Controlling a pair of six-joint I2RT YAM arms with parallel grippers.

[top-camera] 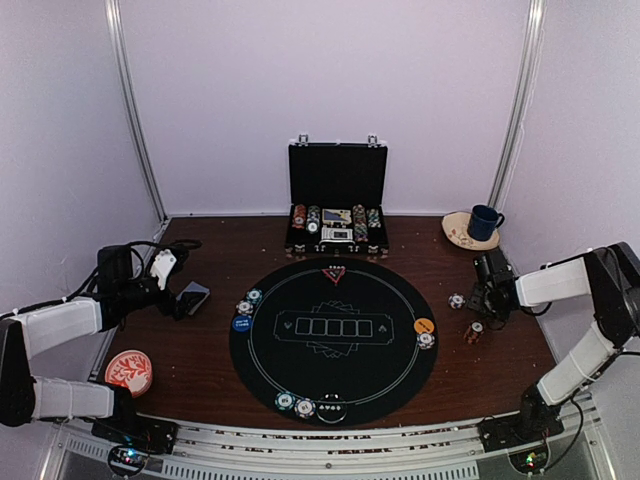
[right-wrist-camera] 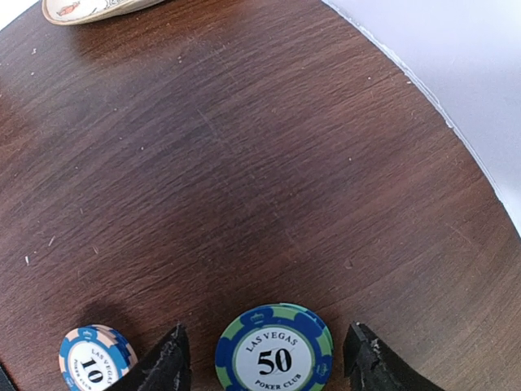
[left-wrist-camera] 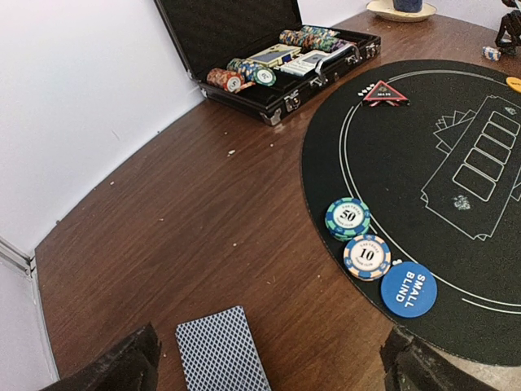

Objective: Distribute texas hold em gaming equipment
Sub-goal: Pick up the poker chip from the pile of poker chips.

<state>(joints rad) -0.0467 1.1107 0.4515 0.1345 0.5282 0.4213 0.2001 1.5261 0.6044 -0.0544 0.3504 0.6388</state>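
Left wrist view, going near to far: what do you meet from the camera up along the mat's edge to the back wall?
Playing cards → blue SMALL BLIND button → 10 chip → 50 chip → red triangle marker → black briefcase.

This was a robot test cell in a lab, not a card room. Plain white panels closed in the dark wooden worktop on three sides, with bare metal posts at the corners. Two white robot arms, the left arm and the right arm, were bolted to a slotted aluminium rail at the near edge, with black cables lying loose. A round poker mat, poker chips and an open briefcase sat out as props.
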